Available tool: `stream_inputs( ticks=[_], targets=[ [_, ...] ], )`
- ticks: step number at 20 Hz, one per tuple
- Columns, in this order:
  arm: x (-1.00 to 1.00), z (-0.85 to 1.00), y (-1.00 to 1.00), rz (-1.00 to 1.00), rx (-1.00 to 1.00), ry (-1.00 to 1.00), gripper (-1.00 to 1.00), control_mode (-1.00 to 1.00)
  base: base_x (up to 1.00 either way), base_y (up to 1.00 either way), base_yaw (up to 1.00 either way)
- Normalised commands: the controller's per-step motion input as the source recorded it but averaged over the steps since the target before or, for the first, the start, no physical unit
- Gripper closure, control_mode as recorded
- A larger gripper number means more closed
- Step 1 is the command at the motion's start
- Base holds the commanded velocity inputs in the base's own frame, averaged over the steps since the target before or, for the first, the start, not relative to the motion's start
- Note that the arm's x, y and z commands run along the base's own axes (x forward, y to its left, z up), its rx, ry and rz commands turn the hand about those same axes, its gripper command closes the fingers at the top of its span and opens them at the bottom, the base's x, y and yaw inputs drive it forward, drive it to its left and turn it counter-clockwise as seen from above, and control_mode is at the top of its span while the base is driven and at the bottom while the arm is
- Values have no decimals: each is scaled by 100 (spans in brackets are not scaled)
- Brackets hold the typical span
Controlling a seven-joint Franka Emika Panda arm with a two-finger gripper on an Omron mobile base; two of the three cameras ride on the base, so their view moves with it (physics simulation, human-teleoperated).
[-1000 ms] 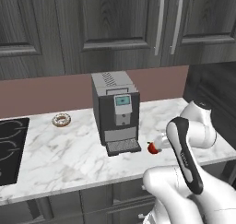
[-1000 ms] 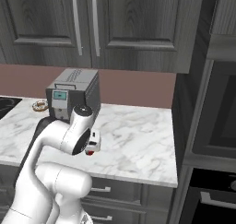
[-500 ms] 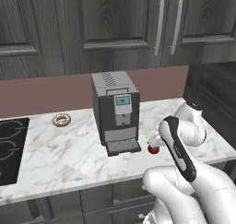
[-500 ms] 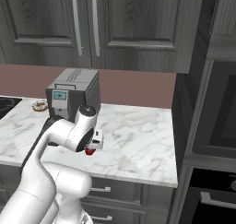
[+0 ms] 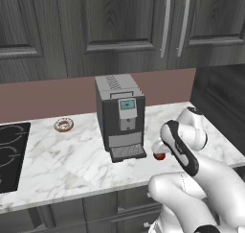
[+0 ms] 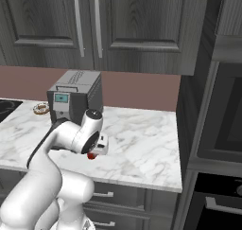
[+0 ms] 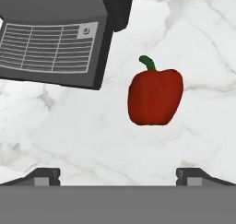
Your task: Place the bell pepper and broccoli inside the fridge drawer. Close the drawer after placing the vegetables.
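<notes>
now the claw (image 7: 118,174) hangs wide open above the bell pepper (image 7: 155,97) lying on the marble counter (image 7: 92,131).

Surfaces under my hand: stone, matt casing, smooth skin.
The white grey-veined marble counter (image 7: 69,126) looks polished; the glossy red bell pepper (image 7: 154,97) is smooth; the dark grey coffee machine (image 5: 119,116) looks matt; the dark wood-grain cabinet doors (image 5: 119,26) carry brushed metal bar handles (image 5: 166,26).

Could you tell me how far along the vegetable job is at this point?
Nothing looks done yet: the bell pepper lies on the marble counter beside the coffee machine. In hand: the gripper hovers above it, jaws open, holding nothing. Left: grasping the pepper, the broccoli, both into the fridge drawer, then closing it.
</notes>
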Motion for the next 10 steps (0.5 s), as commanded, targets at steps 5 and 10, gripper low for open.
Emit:
stream_inputs(
  ticks=[5,10],
  targets=[
    [19,-23,-2,0,0,1,-100,-100,0,0,0],
    [17,-27,0,0,0,0,-100,-100,0,0,0]
  ],
)
